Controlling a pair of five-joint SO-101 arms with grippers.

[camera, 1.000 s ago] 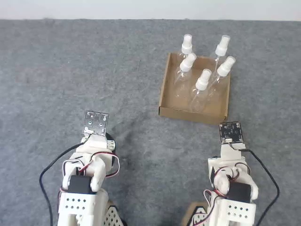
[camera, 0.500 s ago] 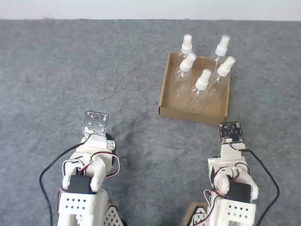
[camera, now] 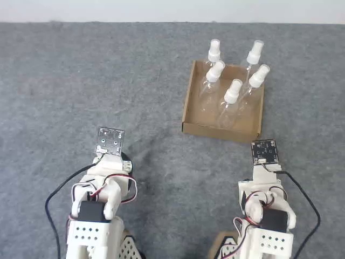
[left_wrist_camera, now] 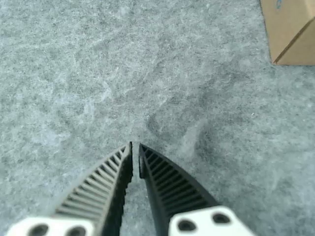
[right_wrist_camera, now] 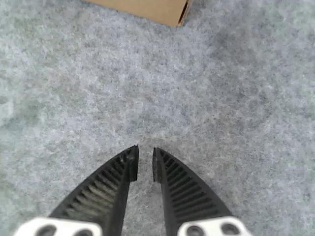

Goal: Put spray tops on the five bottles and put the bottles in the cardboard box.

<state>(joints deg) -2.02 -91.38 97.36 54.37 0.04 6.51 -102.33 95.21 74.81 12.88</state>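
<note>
Grey mat [camera: 108, 70] lies under everything, and nothing on it has shifted in the last second: my left arm [camera: 102, 189] and right arm [camera: 264, 199] keep the same pose, and the box [camera: 188, 102] sits where it was. From above I count five bottles [camera: 226, 110] standing upright in the one box, each with a white top [camera: 233, 90] on it, so five tops. The high view gives me that whole group. My wrist views bring in a plain brown corner of the box [left_wrist_camera: 290, 29] and the mat close up. My left pincer [left_wrist_camera: 135, 145] hangs low over bare mat, its tips all but touching and nothing between them; the box is ahead of it and well off to its right. My right pincer [right_wrist_camera: 145, 148] is closed to a thin slit, also empty, over bare mat, with the near wall of the box [right_wrist_camera: 142, 7] ahead of it and apart from it.
</note>
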